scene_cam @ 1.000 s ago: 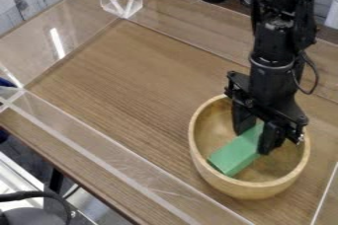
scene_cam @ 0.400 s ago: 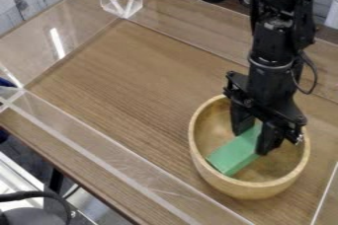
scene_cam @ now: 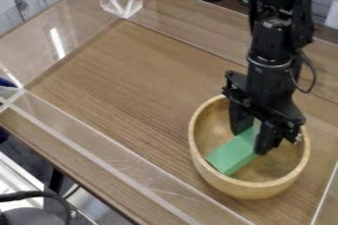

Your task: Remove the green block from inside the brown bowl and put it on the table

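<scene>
Evidently, our claw (scene_cam: 259, 134) is together on the upper end of the green block (scene_cam: 234, 155), which lies inside the brown bowl (scene_cam: 205, 172), leaning towards the bowl's eight o'clock side. The bowl itself sits on the table (scene_cam: 126, 81) at about four o'clock in our view.

We see a few ways this could go wrong. Our hold looks to be near one end only, so the block's free end could swing down or twist loose once we lift. If we move off towards nine o'clock before rising enough, that low end could catch on the thick rim and drag or tip the bowl. The dark fingers are also close to the wall between one and three o'clock, and a sideways nudge there could push the bowl along. They hide part of the block too, so we can't judge how deep our bite is; a shallow one might slip.

As for brands, labels or writing, we can't read any on the block, bowl or arm.
</scene>
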`<state>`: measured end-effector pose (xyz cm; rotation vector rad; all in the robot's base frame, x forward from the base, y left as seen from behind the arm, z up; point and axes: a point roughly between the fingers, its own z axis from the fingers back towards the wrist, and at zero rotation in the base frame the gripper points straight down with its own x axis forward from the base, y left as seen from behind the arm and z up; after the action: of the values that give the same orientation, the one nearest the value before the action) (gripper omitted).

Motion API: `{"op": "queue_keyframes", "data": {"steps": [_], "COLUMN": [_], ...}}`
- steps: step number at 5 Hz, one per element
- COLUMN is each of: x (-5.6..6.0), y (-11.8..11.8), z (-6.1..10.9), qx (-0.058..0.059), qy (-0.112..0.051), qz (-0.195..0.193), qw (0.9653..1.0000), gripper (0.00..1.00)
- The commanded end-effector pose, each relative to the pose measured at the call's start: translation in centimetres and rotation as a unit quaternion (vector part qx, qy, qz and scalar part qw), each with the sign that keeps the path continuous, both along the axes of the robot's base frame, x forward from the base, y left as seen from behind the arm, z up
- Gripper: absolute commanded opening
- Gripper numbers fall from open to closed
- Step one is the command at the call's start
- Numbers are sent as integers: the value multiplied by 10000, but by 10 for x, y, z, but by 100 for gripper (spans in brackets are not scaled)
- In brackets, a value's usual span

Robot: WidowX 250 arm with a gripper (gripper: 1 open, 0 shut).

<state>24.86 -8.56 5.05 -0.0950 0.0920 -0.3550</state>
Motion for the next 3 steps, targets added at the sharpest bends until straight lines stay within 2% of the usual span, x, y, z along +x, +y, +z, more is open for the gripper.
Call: {"op": "queue_keyframes", "data": {"steps": [1,3], "x": [11,11], "y": [-1,2], "z": [23,26], "qx": [-135,-147], "qy": [-415,-408], "qz": [45,61], "qw": [9990,9990], "gripper": [0,0]}}
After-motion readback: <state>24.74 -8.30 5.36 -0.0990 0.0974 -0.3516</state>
